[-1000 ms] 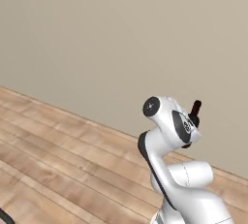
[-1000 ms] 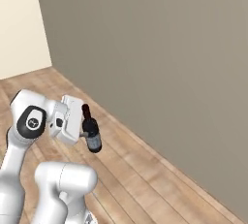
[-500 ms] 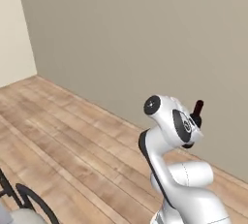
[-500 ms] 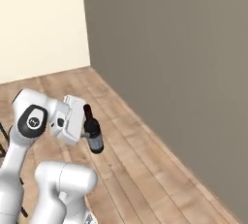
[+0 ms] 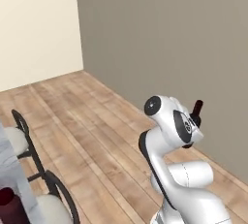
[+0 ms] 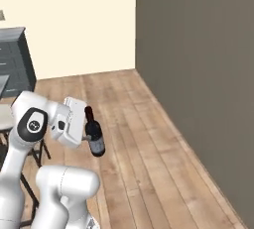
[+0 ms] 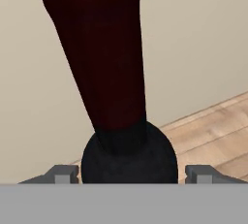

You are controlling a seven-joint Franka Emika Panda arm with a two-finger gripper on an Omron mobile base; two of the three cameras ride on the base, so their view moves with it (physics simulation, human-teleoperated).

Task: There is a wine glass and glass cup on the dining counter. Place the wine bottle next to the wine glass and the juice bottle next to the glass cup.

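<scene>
Arm folded high over its base, claw carrying the wine bottle above the wooden floor.

The white arm is bending sharply at its dark joints, the wrist held at shoulder height and the claw (image 6: 85, 130) reaching sideways, clenching round the wine bottle (image 6: 94, 135), which is hanging slightly tilted, neck up, well above the plank floor (image 6: 149, 139). The bottle is slim, dark and glossy, its long neck (image 7: 99, 48) running dark red into a rounded black shoulder seated between the fingertips (image 7: 62, 173). In the left base view its neck top (image 5: 197, 107) is poking up behind the wrist. A matte grey wall (image 5: 169, 39) is meeting a cream wall (image 5: 34, 24); dark-framed, cream-seated stools (image 5: 19, 138) are standing beside the marble surface's edge (image 5: 10, 167), where a maroon bottle with a red cap (image 5: 10, 207) is showing.
</scene>
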